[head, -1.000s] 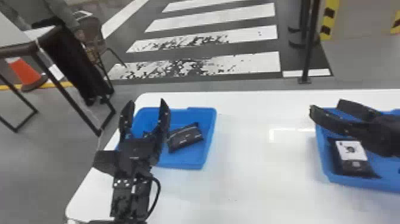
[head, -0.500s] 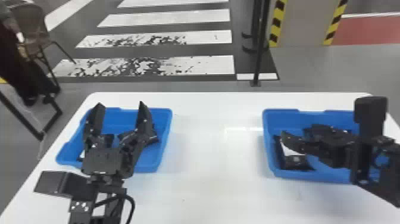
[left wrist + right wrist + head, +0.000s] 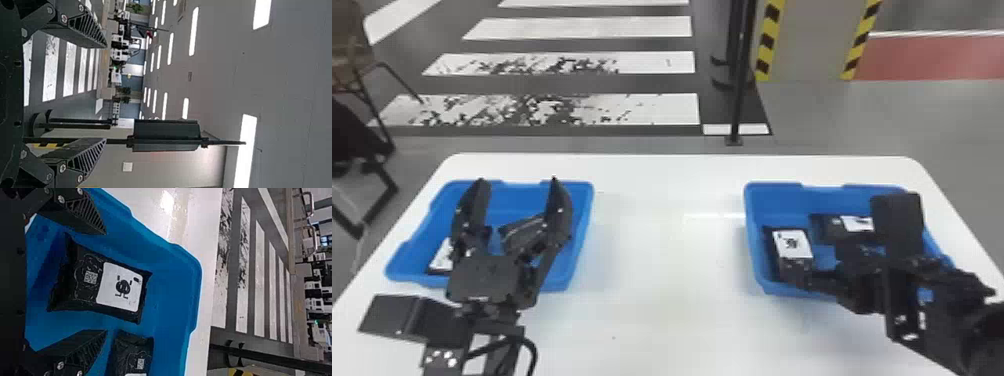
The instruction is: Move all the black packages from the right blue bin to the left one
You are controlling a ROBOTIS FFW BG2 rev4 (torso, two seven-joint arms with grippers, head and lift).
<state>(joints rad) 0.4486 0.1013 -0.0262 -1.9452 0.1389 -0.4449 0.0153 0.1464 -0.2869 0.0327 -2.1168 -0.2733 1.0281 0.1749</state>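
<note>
While the right claw (image 3: 105, 282) stands with its fingers apart and nothing clamped, a black package (image 3: 78, 282) lies label up in the gap between them, inside the right blue bin (image 3: 168, 282). How high the tips are above it, I can't tell.

Centre first, then lower so one finger slides down each long side, and squeeze gently around the full middle; the wrapping looks soft and would likely crumple or slip at a corner. Watch the second package (image 3: 133, 352), just past one fingertip: that finger could land on it or catch both. Lift clear of the rim before crossing.

The left claw (image 3: 518, 180), fingers also apart, hangs above the left blue bin (image 3: 582, 215), where a dark package (image 3: 522, 232) and a white-labelled one (image 3: 441, 257) lie under it. It should make room for the drop.

Between the claws spreads a smooth white table (image 3: 657, 310), glossy in one streak. Beyond them, the grey floor carries white crossing stripes (image 3: 582, 27) and a black post (image 3: 739, 100); a chair (image 3: 349, 55) stands past the left claw.
</note>
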